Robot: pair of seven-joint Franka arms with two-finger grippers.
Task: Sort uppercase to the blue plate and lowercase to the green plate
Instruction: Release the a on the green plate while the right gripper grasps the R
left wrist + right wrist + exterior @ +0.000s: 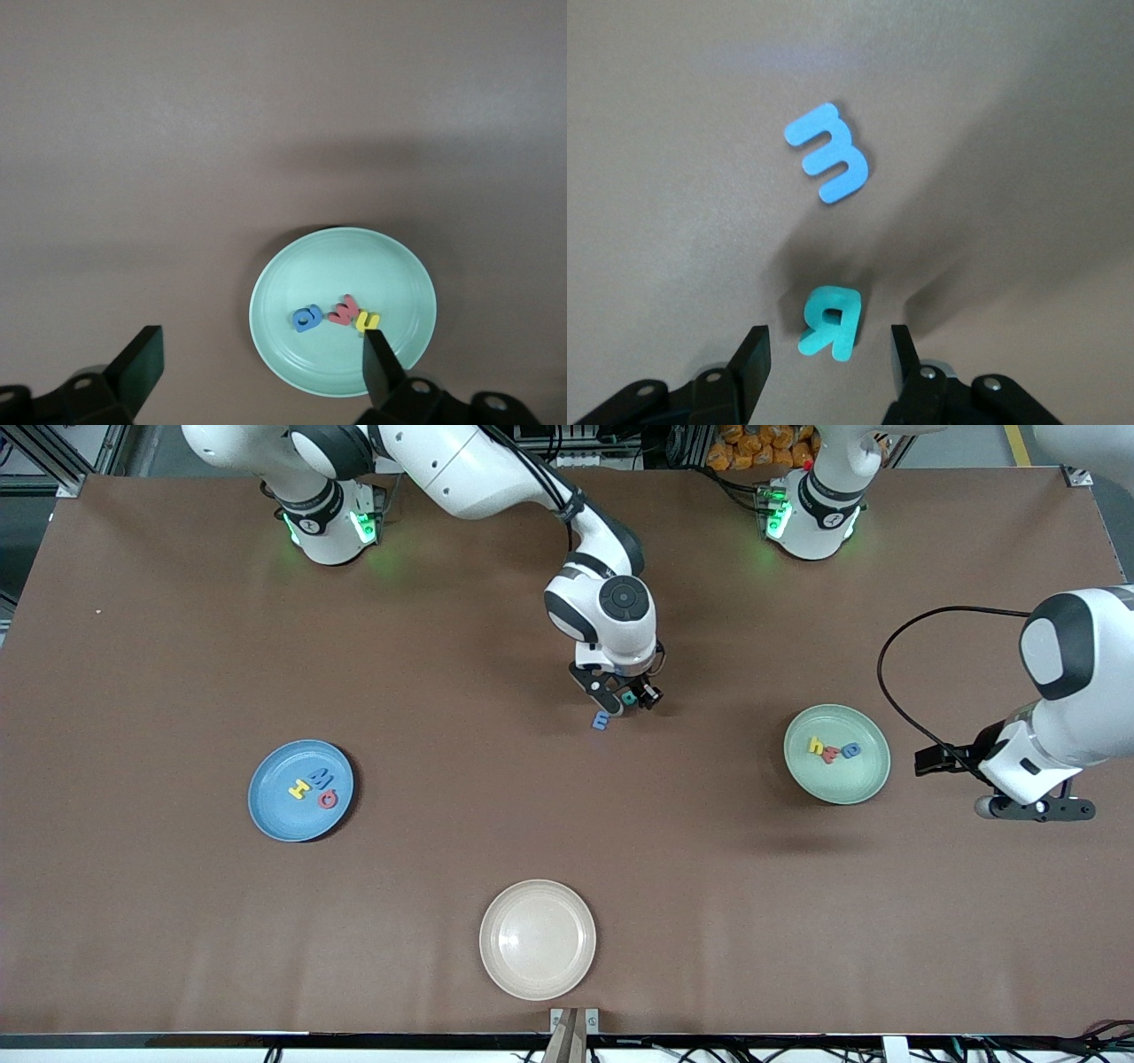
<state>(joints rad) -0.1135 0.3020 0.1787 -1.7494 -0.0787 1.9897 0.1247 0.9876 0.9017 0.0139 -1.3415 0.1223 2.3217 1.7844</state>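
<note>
Fingers of the right gripper (826, 354) stand apart, straddling the teal R (830, 322), which lies flat on the brown worktop (177, 620) untouched by either one. The blue m (828, 152) lies just beside it, nearer the front camera. The left gripper (1035, 808) hangs over the worktop beside the green plate (864, 784), its fingers (383, 359) wide apart and holding nothing; that plate carries a yellow h (816, 745), a red letter (830, 754) and a blue rounded letter (850, 750). The blue plate (270, 815) holds a yellow H (299, 786), a blue M (319, 777) and a red round letter (328, 799). A beige plate (538, 939) sits nearest the front camera.
</note>
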